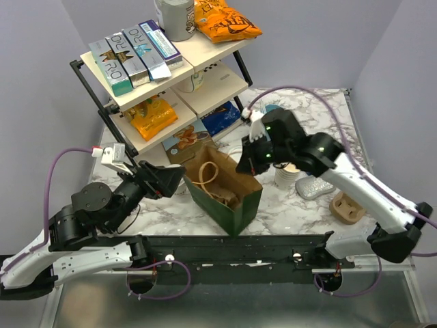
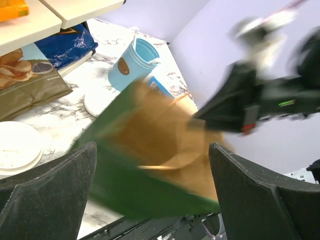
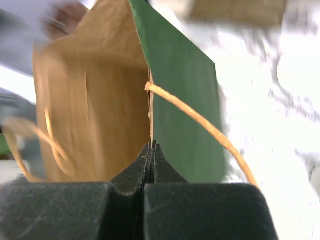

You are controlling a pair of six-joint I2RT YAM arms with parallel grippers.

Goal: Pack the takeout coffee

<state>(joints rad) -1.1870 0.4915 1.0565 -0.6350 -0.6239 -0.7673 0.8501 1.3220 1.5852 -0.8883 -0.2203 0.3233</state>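
step: holding the bag open. right gripper (image 3: 151, 150) pinched tight on the paper bag (image 1: 229, 195) rim; left gripper (image 2: 152, 190) spread wide, empty, beside it. takeout coffee (image 1: 287, 175) stands just right of the bag, unpacked. next: free 1 arm to grab the cup.

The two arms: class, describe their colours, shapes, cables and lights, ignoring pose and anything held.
The left arm and right arm have white shell links joined by rounded black motor housings. A purple cable loops along each. The left gripper and right gripper are black, with wedge-shaped fingers faced in dark textured padding. Small green lights glow near the right wrist.
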